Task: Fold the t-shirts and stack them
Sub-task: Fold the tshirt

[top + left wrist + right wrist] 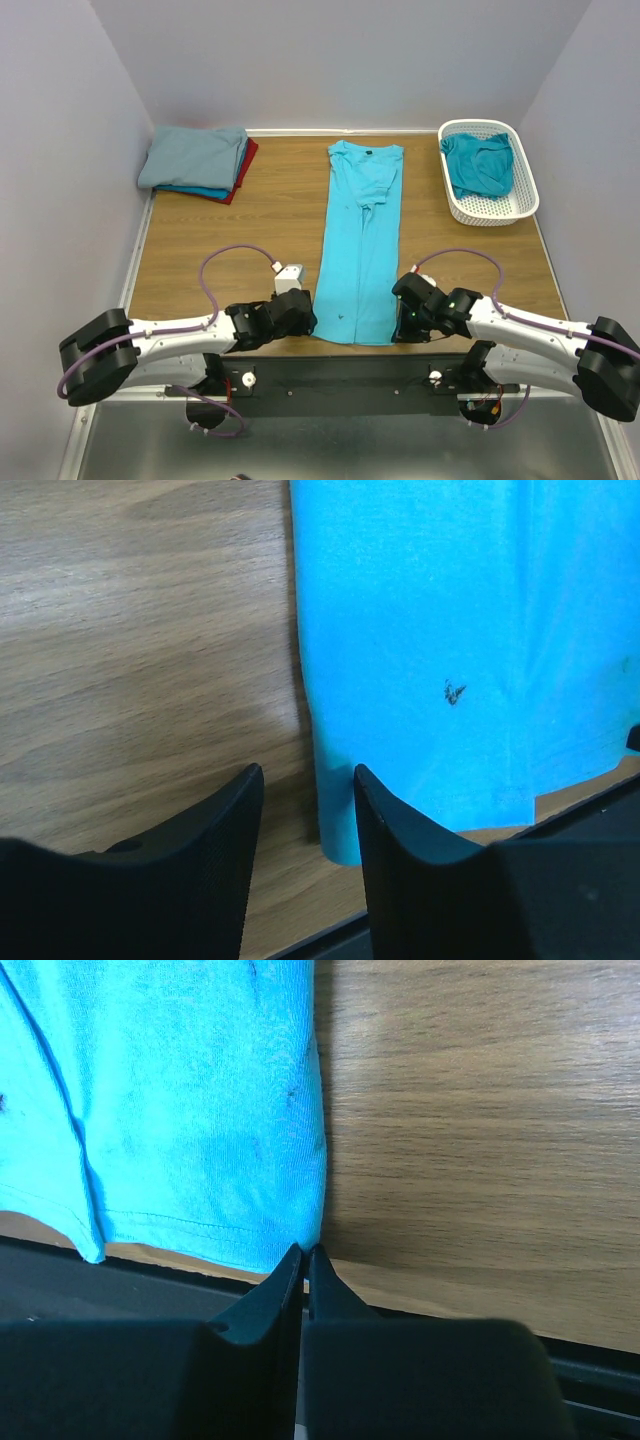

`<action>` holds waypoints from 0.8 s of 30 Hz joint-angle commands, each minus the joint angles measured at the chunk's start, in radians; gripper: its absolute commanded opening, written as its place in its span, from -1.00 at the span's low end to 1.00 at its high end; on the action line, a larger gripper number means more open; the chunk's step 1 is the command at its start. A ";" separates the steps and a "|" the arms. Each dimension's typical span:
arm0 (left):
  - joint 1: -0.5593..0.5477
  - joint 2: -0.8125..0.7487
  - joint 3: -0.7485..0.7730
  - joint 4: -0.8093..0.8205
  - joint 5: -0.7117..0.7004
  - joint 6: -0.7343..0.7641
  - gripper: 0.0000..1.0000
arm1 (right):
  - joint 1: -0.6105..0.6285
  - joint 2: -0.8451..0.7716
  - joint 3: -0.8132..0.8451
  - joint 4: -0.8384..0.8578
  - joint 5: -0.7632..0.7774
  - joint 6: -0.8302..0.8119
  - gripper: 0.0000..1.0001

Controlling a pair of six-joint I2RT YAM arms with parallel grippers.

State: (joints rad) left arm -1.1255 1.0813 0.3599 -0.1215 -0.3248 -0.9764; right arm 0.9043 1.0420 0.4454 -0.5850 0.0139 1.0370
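Judging the turquoise t-shirt (358, 250) light and limp, I favour its near hem corners: right tool (305, 1251) clamped on one, left tool (308, 773) apart.

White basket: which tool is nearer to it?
Right. The right tool is at the turquoise t-shirt's near right corner, the basket's side; the left tool is at its near left corner, farther off.
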 commanded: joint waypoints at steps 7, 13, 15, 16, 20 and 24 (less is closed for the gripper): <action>0.003 -0.040 -0.007 -0.010 0.062 0.001 -0.25 | 0.008 -0.002 -0.019 0.010 0.044 -0.003 -0.81; 0.003 -0.096 -0.029 -0.026 0.093 0.011 -0.34 | 0.008 -0.013 -0.027 0.010 0.043 0.000 -0.81; 0.003 -0.095 -0.032 -0.027 0.102 0.013 -0.35 | 0.010 -0.016 -0.028 0.010 0.043 0.001 -0.81; 0.003 -0.089 -0.032 -0.030 0.107 0.015 -0.35 | 0.008 -0.016 -0.028 0.010 0.041 0.000 -0.81; 0.003 -0.077 -0.029 -0.036 0.119 0.012 -0.34 | 0.010 -0.019 -0.028 0.010 0.040 0.001 -0.81; 0.003 -0.060 -0.021 -0.041 0.128 0.007 -0.34 | 0.010 -0.026 -0.031 0.011 0.038 0.003 -0.81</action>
State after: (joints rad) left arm -1.1255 1.0046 0.3454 -0.1417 -0.2249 -0.9722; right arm 0.9043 1.0309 0.4351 -0.5758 0.0143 1.0374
